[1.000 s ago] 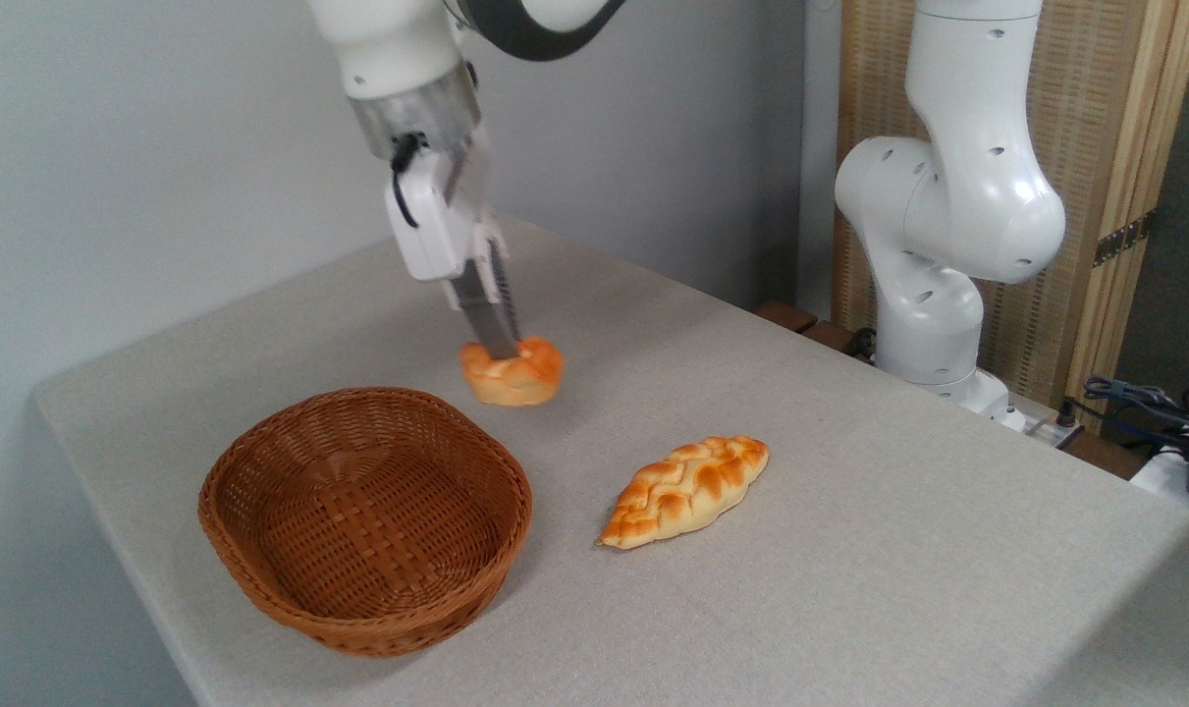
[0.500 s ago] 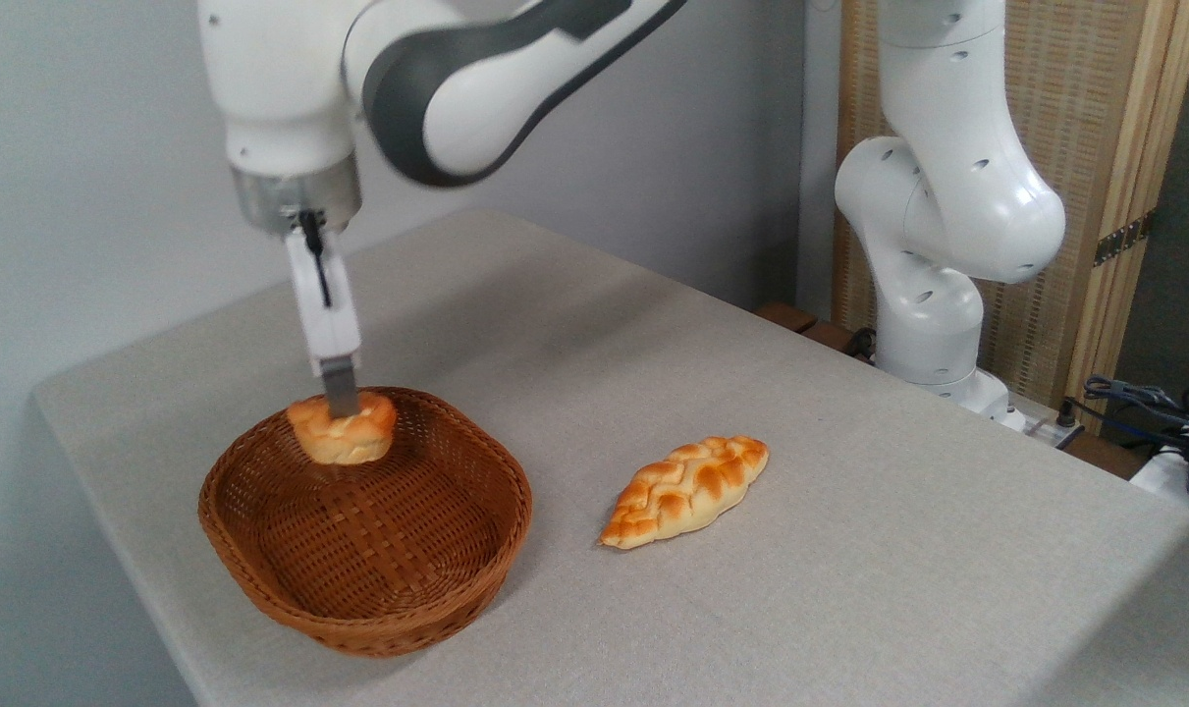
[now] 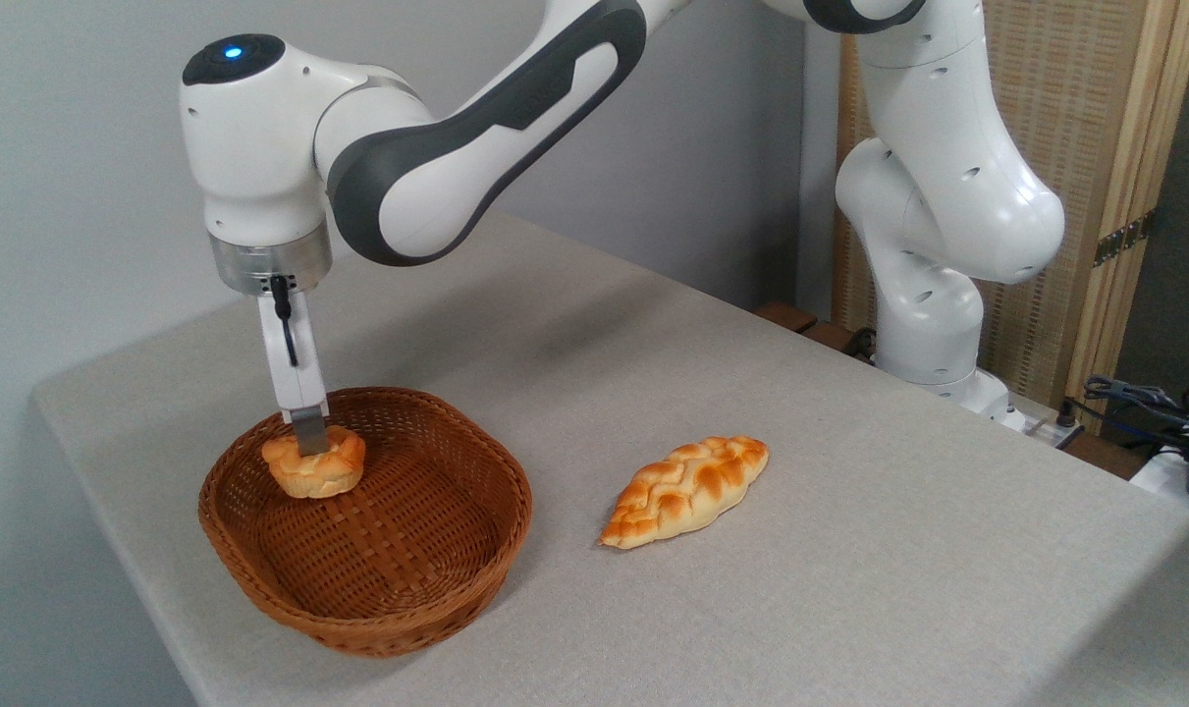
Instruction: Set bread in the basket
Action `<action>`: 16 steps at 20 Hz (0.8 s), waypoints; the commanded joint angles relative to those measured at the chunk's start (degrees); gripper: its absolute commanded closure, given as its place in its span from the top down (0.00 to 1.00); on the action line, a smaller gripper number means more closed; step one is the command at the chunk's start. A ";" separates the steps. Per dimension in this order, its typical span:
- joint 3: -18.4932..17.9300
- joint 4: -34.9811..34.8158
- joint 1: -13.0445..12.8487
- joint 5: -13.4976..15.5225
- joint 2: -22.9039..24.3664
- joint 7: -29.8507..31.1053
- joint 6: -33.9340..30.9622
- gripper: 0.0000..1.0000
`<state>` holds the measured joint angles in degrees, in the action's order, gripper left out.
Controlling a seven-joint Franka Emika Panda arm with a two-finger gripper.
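A white and grey robot arm reaches in from its base at the far right and bends down over the left part of a table covered in pale grey cloth. Near the left front of that table sits an oval brown wicker basket with low woven sides, much wider than anything else on the cloth. To its right, well apart from it and out on the bare cloth, lies a longer braided loaf, golden with darker orange ridges; it plays no part in this step. Inside the basket's outline, toward its far left side, is the bread, a small round golden-orange bun with a lumpy knotted top. The gripper points straight down and is pinching the bun from above: one flat grey finger shows against the bun's top, while the other finger is hidden behind it. The bun sits directly under the claw, touching it, and appears low in the basket, though whether its underside already rests on the woven floor cannot be told from this view. The step in hand looks like the release. To do it well, the claw should be lowered until the bun rests on the basket floor, then opened gently and only enough to free the soft crust, and lifted straight up so the fingers clear the far rim without dragging the bun or shifting the basket.
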<state>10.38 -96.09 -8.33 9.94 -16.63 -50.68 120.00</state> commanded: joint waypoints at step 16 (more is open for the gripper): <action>-1.24 0.55 0.86 -3.61 6.51 2.07 -6.60 1.00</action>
<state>9.71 -95.40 -7.71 7.66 -14.11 -50.59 119.11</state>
